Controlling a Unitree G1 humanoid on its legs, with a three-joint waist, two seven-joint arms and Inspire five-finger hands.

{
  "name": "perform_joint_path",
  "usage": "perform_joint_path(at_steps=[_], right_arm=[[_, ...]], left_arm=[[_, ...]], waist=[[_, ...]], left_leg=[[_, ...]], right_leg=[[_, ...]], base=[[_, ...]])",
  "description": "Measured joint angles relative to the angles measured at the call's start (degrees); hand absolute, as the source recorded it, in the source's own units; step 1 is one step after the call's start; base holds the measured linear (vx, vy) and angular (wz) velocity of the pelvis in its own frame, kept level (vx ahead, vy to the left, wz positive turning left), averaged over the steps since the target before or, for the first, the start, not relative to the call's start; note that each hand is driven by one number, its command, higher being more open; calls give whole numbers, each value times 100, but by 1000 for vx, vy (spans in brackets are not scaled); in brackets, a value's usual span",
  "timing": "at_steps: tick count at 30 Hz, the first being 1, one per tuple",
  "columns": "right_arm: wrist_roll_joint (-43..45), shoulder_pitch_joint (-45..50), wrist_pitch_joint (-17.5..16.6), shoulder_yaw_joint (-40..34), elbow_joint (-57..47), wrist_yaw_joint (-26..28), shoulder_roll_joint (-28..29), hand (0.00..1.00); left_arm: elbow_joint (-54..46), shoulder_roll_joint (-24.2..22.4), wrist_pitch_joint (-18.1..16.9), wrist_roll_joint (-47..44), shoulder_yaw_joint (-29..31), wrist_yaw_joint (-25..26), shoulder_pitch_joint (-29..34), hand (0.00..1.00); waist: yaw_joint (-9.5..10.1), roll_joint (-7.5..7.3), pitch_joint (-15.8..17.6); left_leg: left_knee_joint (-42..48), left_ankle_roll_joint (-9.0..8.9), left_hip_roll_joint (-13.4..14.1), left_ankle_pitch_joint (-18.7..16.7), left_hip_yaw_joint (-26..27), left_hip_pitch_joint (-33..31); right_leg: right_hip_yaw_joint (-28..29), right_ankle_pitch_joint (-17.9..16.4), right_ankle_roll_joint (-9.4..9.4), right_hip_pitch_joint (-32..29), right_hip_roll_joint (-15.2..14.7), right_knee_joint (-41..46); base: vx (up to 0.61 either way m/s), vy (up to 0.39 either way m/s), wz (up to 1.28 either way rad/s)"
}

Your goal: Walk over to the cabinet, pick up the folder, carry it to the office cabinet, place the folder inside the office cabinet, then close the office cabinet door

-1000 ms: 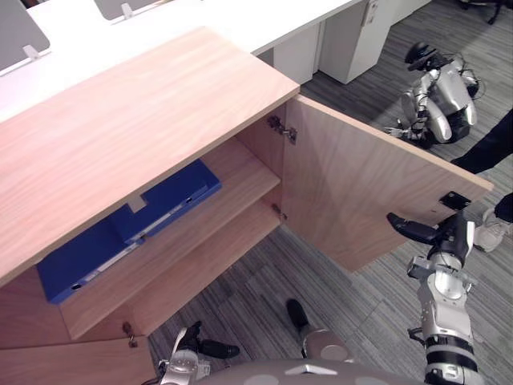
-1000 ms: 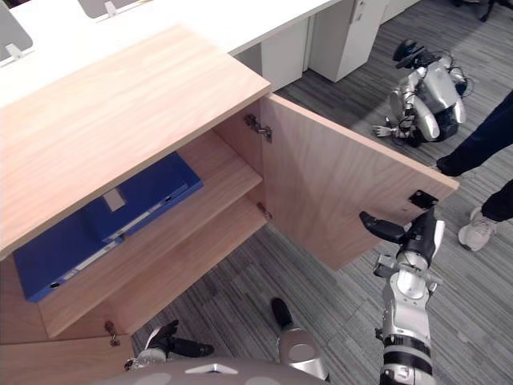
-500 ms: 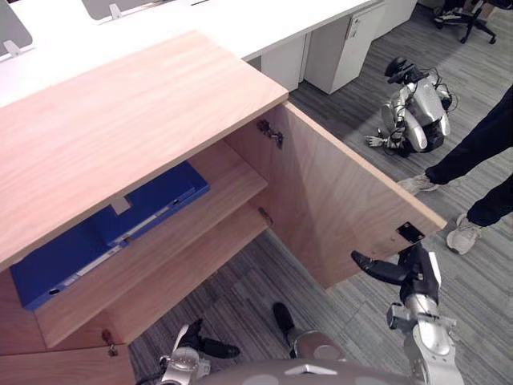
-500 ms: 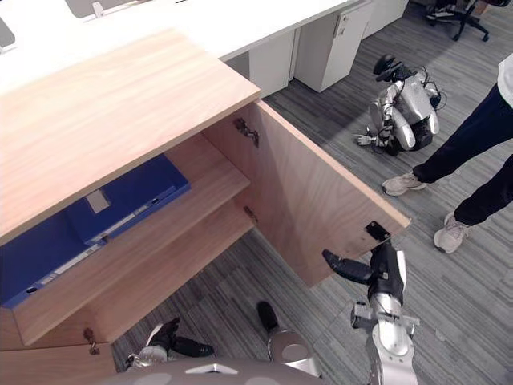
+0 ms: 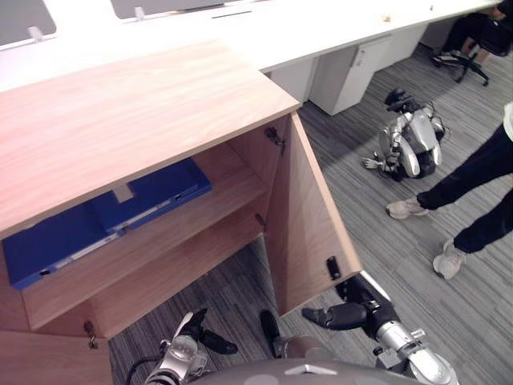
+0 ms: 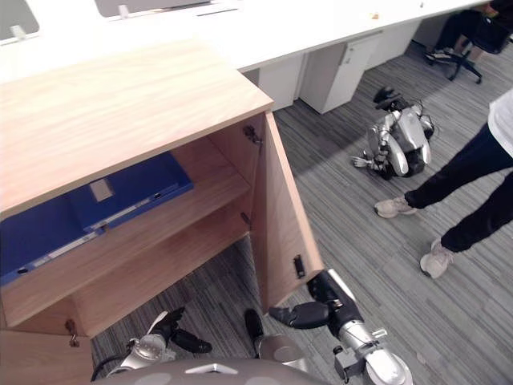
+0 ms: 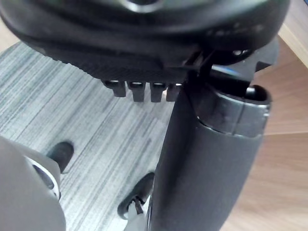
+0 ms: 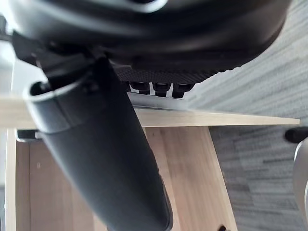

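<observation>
Holding my right hand (image 5: 346, 314) at half-open cabinet door (image 5: 309, 233) free edge, thumb spread wide. Blue folder (image 5: 104, 216) lying on upper shelf (image 5: 172, 237). My left hand (image 5: 200, 333) hanging low, fingers relaxed.

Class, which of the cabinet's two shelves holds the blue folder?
The upper shelf: the blue folder lies flat on it; the lower shelf carries no folder.

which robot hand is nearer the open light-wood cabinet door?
Right. The right robot hand sits beside the free edge of the light-wood cabinet door; the left robot hand hangs low, across the cabinet opening from it.
</observation>
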Motion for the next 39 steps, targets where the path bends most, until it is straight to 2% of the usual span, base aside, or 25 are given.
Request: perform_joint_path(at_steps=[3, 9, 14, 17, 21, 23, 26, 30, 39], right_arm=[[277, -357, 99, 364, -24, 246, -236, 100], [275, -1303, 101, 736, -45, 315, -165, 100], [-25, -2154, 32, 635, 312, -221, 460, 100], [-496, -2620, -18, 417, 940, -730, 844, 100], [-1014, -3140, -59, 119, 1618, -1195, 909, 100], [-1136, -3309, -95, 34, 1915, -1346, 962, 100], [-1231, -3597, -251, -126, 2412, -1573, 1012, 100], [-1381, -3880, -271, -392, 2851, -1749, 1024, 100], [-1784, -3622, -401, -567, 3426, -1713, 1266, 100]], left_arm=[[-6, 26, 16, -20, 3, -33, 52, 100], [-13, 77, 5, -34, 31, -20, 42, 100], [-51, 59, -2, -155, 219, 34, 38, 100], [-86, -19, -3, -255, 334, 138, 52, 100], [-109, -64, -2, -265, 527, 183, 111, 100], [-108, -40, -2, -266, 542, 228, 138, 100], [-110, -30, 0, -382, 562, 240, 166, 100], [-112, -23, 0, -385, 569, 240, 193, 100], [-240, -46, 4, -592, 653, 242, 335, 100]], waist=[[176, -2, 0], [329, 10, 3], [447, 56, 17], [569, 163, 6], [647, 333, 18], [694, 354, 6], [700, 371, -4], [730, 403, -11], [738, 478, -62]], left_leg=[[-10, 57, -37, 66, -145, -62], [-12, 84, -67, 113, -479, -231], [-19, 126, -81, 167, -860, -444], [-21, 161, -118, 193, -1072, -559], [-51, 203, -176, 236, -1361, -615], [-128, 211, -203, 294, -1471, -630], [-253, 230, -284, 423, -1710, -693], [-408, 233, -346, 584, -2002, -704], [-662, 195, -356, 809, -2594, -765]], right_leg=[[-132, -8, -11, 6, -42, 3], [-447, -39, 12, 5, -136, 3], [-805, -86, 20, -10, -229, 4], [-1016, -119, 54, -13, -291, 4], [-1290, -177, 89, 74, -378, 4], [-1398, -199, 96, 94, -414, 4], [-1636, -224, 93, 96, -469, 4], [-1908, -265, 98, 166, -539, 3], [-2498, -421, 90, 291, -563, 2]], base=[[-31, 7, 26], [-16, 13, 32], [1, 15, 39], [-6, 26, 35], [-16, 36, 36], [-40, 23, 35], [-53, 13, 42], [-35, 14, 38], [0, -3, 35]])
